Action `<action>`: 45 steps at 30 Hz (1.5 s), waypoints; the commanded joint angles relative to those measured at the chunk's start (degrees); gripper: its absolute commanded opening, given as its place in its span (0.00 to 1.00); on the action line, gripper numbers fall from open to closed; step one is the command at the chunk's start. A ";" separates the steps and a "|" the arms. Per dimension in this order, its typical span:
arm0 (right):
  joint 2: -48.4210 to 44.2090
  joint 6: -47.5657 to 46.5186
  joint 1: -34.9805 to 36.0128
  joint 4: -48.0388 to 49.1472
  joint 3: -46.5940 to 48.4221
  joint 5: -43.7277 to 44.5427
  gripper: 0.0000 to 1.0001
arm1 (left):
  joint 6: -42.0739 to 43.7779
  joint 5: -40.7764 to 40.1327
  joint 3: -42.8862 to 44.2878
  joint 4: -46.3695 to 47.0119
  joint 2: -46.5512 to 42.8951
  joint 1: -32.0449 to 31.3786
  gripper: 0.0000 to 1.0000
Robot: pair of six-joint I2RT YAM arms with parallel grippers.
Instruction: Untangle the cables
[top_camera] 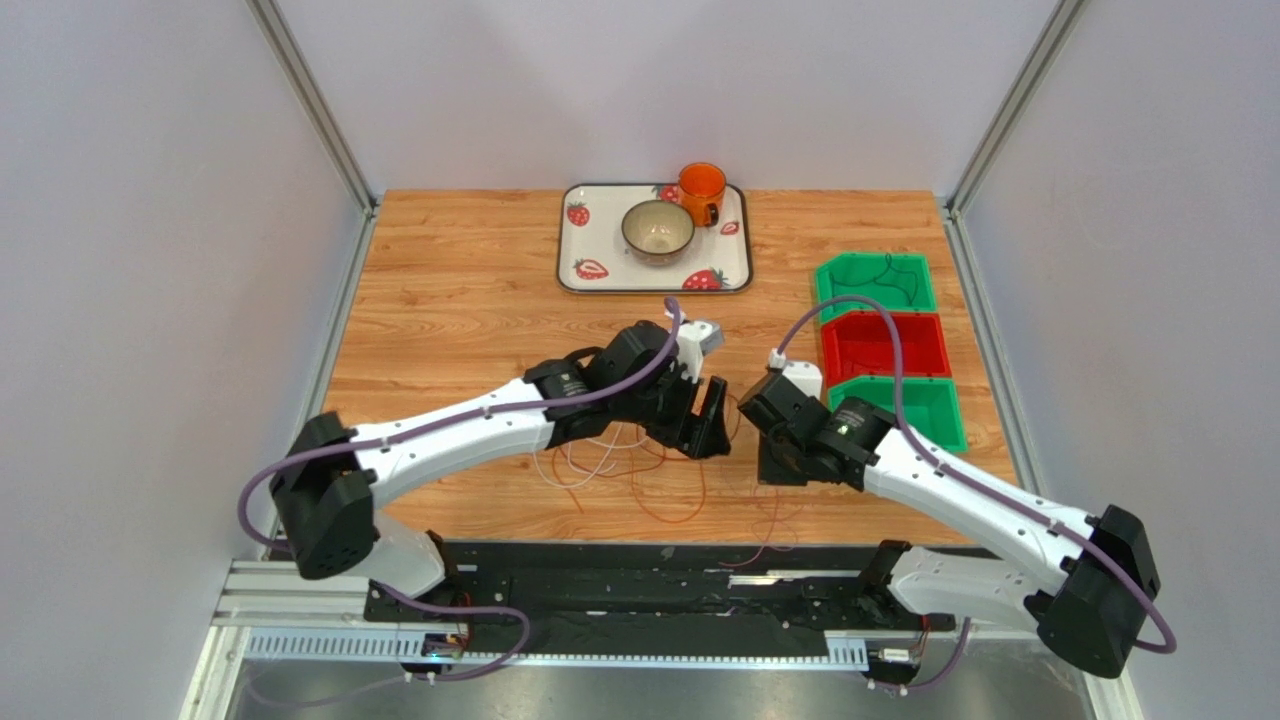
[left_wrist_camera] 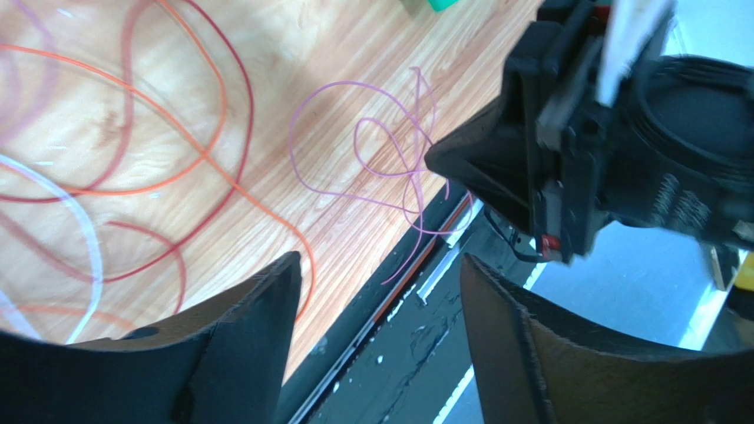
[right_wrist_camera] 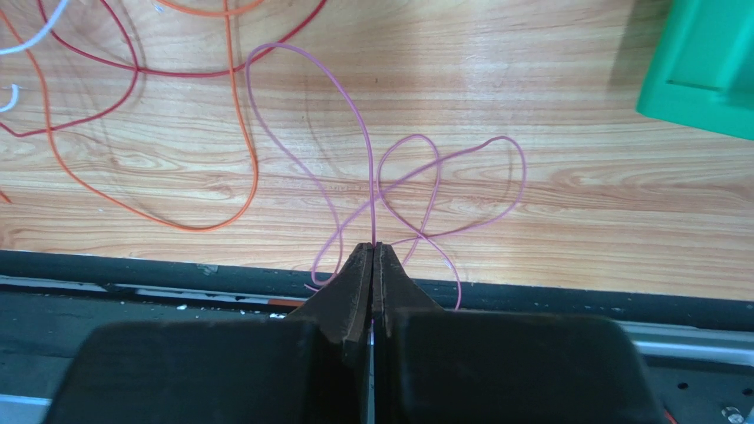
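The cables [top_camera: 639, 477] lie as a loose heap of thin loops on the wooden table [top_camera: 451, 300], low in the middle of the top view, just beneath the two wrists and close to the table's near edge. The arms cover part of the heap there.

In the right wrist view a pink cable [right_wrist_camera: 372, 168] fills the centre of the frame in several crossing loops. Two of its strands run down over the table edge onto the black rail [right_wrist_camera: 133, 309] below. The right gripper [right_wrist_camera: 373, 253] is clenched on this pink cable, its two fingertips pressed together with one strand rising straight up from between them. An orange cable [right_wrist_camera: 243, 141] curves through the upper left of that frame, with a red cable [right_wrist_camera: 133, 84] crossing it and a bit of white cable [right_wrist_camera: 40, 31] in the very corner. Of these only the red one crosses the pink loops where they are visible.

The left gripper [left_wrist_camera: 380, 291] is released, its dark fingers [left_wrist_camera: 239, 353] spread wide along the bottom of the left wrist view with nothing between them. Above them the pink loops sit mid-frame, the orange, red and white strands to the left. The black body of the right gripper blocks the upper right.

A green bin [right_wrist_camera: 708, 71] shows at the upper right corner of the right wrist view. In the top view it is one of two green bins with a red bin [top_camera: 887, 348] between them at the right of the table. At the far edge, well apart from the cables, stands a strawberry-patterned tray [top_camera: 586, 270] holding a bowl [top_camera: 658, 230] and an orange mug [top_camera: 700, 191].
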 commanded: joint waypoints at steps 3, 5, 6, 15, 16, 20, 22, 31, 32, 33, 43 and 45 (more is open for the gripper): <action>-2.60 0.03 0.23 -6.56 5.88 5.21 0.00 | 4.12 -7.73 3.88 -11.45 -9.10 -0.27 0.78; -2.86 0.55 0.14 -6.56 5.44 4.86 0.00 | 4.38 -9.22 4.24 -14.52 -11.56 -0.27 0.78; -3.13 0.73 0.14 -6.56 5.01 4.68 0.00 | 4.56 -9.75 4.41 -15.58 -12.44 -0.27 0.78; 1.17 2.05 0.14 0.99 -3.43 -1.55 0.00 | 5.88 -16.08 1.09 -24.03 -23.17 -0.18 0.78; 2.31 2.14 0.14 2.74 -4.39 -1.82 0.00 | 5.79 -16.26 0.38 -24.29 -23.96 -0.18 0.78; 5.04 2.05 0.14 4.69 -6.51 -1.65 0.11 | 4.30 -15.39 -2.61 -25.61 -25.80 -0.18 0.75; 5.57 1.88 0.14 4.43 -6.51 -1.38 0.23 | 3.86 -15.03 -5.25 -25.00 -28.17 -0.18 0.75; 4.78 1.97 0.14 5.48 -8.09 -2.96 0.52 | 3.33 -16.70 -7.02 -30.09 -35.30 -0.10 0.75; 4.96 2.23 0.14 5.13 -8.09 -3.23 0.52 | 3.50 -16.88 -6.75 -30.53 -35.65 -0.18 0.75; 4.17 3.01 0.58 4.61 -8.18 -2.71 0.50 | 3.51 -17.05 -6.40 -31.31 -36.70 -0.18 0.75; -15.58 15.23 1.55 -7.09 -10.03 5.91 0.45 | 3.07 -18.20 -8.51 -31.15 -38.99 -0.18 0.74; -17.01 14.63 1.63 -4.21 -10.38 5.13 0.48 | 2.98 -17.93 -8.42 -30.45 -39.08 -0.18 0.74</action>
